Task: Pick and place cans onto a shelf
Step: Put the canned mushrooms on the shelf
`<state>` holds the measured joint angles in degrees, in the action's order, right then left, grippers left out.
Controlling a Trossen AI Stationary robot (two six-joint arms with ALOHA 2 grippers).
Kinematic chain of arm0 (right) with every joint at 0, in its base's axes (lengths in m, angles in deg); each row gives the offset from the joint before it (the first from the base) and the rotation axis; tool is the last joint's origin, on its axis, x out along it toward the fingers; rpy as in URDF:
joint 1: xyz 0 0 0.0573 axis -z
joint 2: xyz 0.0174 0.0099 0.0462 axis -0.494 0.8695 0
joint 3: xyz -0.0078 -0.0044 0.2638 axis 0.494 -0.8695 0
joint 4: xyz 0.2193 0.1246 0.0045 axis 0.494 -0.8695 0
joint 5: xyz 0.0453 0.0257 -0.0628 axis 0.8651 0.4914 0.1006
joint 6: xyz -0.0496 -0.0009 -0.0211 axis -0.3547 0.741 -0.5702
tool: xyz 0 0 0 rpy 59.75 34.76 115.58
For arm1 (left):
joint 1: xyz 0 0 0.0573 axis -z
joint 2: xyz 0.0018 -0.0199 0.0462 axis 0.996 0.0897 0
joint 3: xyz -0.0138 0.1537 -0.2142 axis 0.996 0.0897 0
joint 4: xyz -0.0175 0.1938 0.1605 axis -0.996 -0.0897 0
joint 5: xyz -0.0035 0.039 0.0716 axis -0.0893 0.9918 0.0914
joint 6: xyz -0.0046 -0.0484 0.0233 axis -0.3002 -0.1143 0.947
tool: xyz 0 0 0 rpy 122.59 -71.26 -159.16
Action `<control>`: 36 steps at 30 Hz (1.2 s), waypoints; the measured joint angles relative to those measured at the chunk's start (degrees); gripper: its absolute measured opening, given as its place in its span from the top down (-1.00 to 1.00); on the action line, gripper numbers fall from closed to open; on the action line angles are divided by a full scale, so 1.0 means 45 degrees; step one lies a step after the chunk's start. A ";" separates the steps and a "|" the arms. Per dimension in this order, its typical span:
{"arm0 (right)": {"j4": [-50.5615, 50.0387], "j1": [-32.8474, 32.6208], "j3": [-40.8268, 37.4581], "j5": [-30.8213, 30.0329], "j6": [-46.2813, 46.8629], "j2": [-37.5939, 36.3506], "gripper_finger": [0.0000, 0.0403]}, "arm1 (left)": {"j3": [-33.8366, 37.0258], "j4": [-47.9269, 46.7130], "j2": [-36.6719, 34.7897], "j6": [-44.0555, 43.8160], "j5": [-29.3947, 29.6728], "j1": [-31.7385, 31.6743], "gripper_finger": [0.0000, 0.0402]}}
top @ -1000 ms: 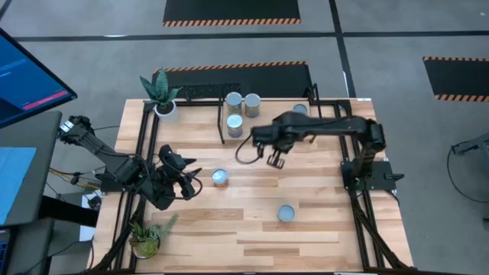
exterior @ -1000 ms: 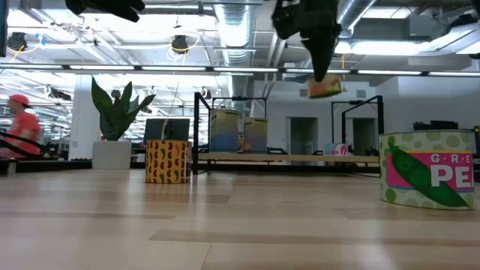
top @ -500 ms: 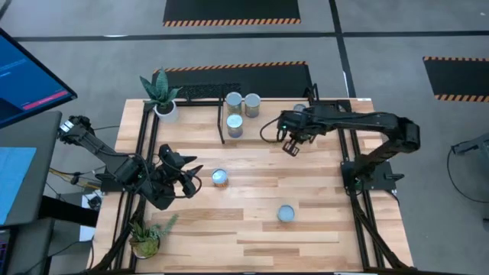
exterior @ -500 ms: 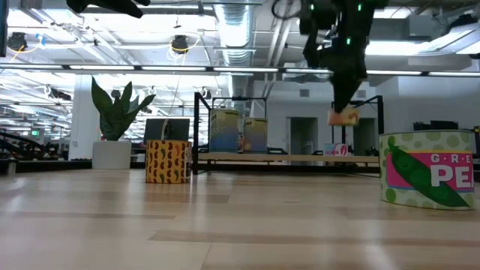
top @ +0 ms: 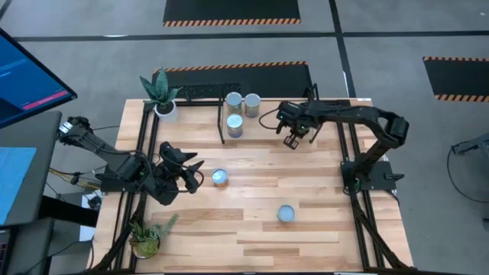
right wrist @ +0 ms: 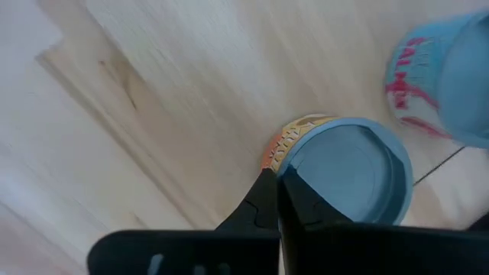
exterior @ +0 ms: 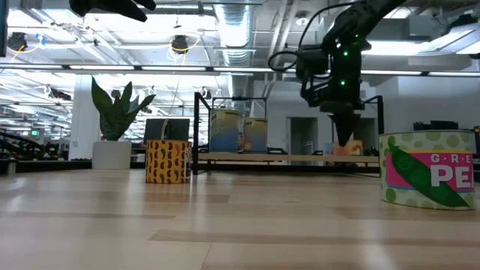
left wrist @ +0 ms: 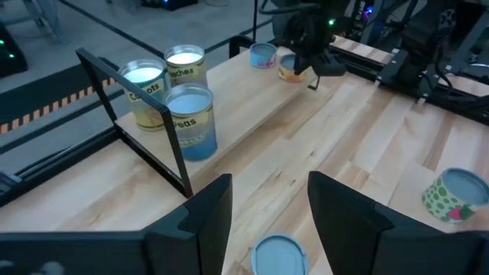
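My right gripper [top: 293, 140] is shut on a small can with an orange side label [exterior: 346, 148] and a silver-blue top [right wrist: 348, 168], down at the shelf board [left wrist: 252, 99] near its near edge. Three taller cans [top: 235, 124] stand on the shelf's left end and a small blue can [left wrist: 262, 55] stands beyond the held one. My left gripper [top: 195, 174] is open and empty, above the table at the left, just left of a yellow-sided can [top: 220, 178], whose round top shows between its fingers in the left wrist view [left wrist: 279, 254]. My right gripper holds the small can at its top rim [right wrist: 284, 156], one finger on the orange side wall and the other over the lid. The fingers come from above, pointing down. The can is upright, level with the shelf board; whether it rests there, I cannot tell.
A green-labelled can [top: 286, 213] stands on the table toward the near right. A white plant pot stands at the far left [top: 164, 107] corner and a green one at the near left [top: 145, 244] corner. The shelf's black frame post [left wrist: 153, 130] rises at its left end.
My right gripper has carried the small orange can from above the table's middle toward the far edge and the right, and down to the shelf board. The can has stayed upright in the hold.
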<state>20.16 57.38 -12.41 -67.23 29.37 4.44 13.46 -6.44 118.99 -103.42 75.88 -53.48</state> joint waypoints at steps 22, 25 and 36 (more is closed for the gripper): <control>0.0415 0.0115 0.0000 -0.0508 0.0297 0.0031 0.72 | 0.0000 -0.0024 0.0000 0.0005 -0.0081 0.0000 0.19; 0.0415 0.0115 0.0000 -0.0455 0.0297 0.0031 0.72 | 0.0000 -0.0024 0.0000 0.0005 -0.0149 0.0000 0.19; 0.0070 0.0115 0.0000 -0.0572 0.0230 0.0022 0.72 | 0.0000 -0.0025 0.0000 0.0009 -0.0371 0.0000 0.19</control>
<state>20.47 57.89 -12.41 -69.80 30.41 4.54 13.46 -6.55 118.99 -103.38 74.21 -53.48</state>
